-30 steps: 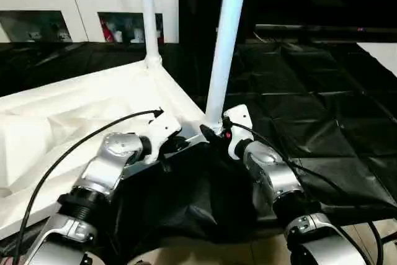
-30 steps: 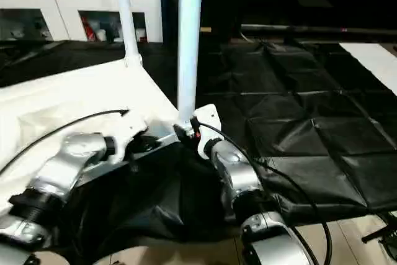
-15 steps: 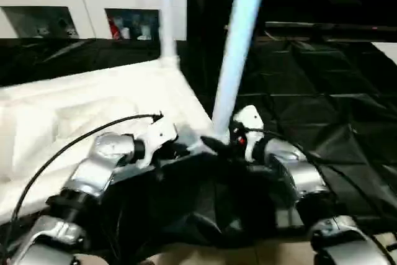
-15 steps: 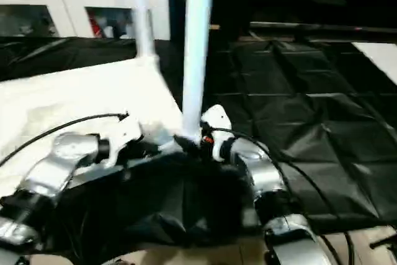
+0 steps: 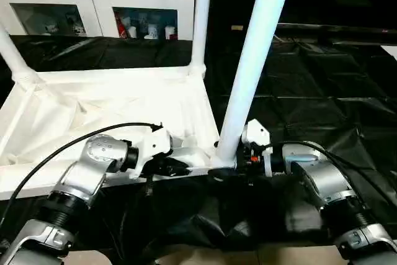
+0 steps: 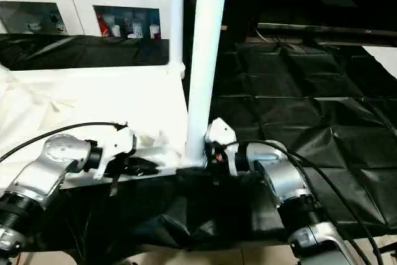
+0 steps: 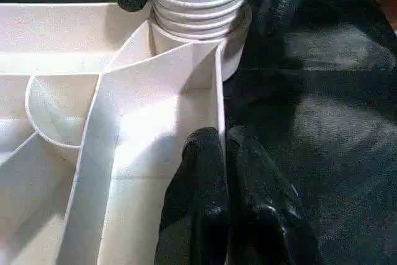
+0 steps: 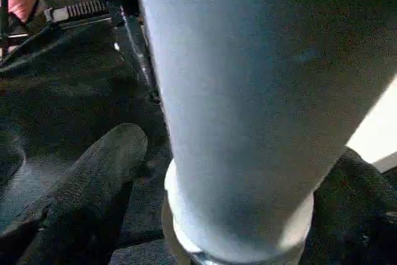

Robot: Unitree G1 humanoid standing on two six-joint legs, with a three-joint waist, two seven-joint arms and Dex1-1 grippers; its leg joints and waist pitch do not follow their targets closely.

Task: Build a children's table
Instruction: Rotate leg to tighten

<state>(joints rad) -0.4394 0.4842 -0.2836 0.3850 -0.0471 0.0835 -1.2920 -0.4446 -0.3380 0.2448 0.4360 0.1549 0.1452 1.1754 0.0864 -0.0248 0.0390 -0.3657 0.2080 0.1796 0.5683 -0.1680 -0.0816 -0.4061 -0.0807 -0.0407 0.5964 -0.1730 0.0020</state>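
Note:
The children's table top (image 5: 124,100) lies upside down, ribbed side up, on black sheeting. Three white legs stand in its corner sockets: the near right leg (image 5: 255,60), the far right leg (image 5: 201,17) and the far left leg (image 5: 13,60). My left gripper (image 5: 180,166) is shut on the thin front rim of the top (image 7: 218,91), just beside the near right socket (image 7: 198,23). My right gripper (image 5: 224,167) sits at the base of the near right leg (image 8: 248,91). Its fingers (image 8: 99,172) stand open on either side of the tube, with a gap showing.
A white cabinet (image 5: 93,4) with glass doors stands behind the table. Black sheeting (image 5: 322,91) covers the floor to the right, and it bunches in folds (image 5: 205,215) under my arms. A dark rail (image 5: 335,28) runs along the back right.
The head view has swung, so more of the top and the far left leg now show. My right gripper stays at the near leg's base. My left gripper stays pinched on the rim.

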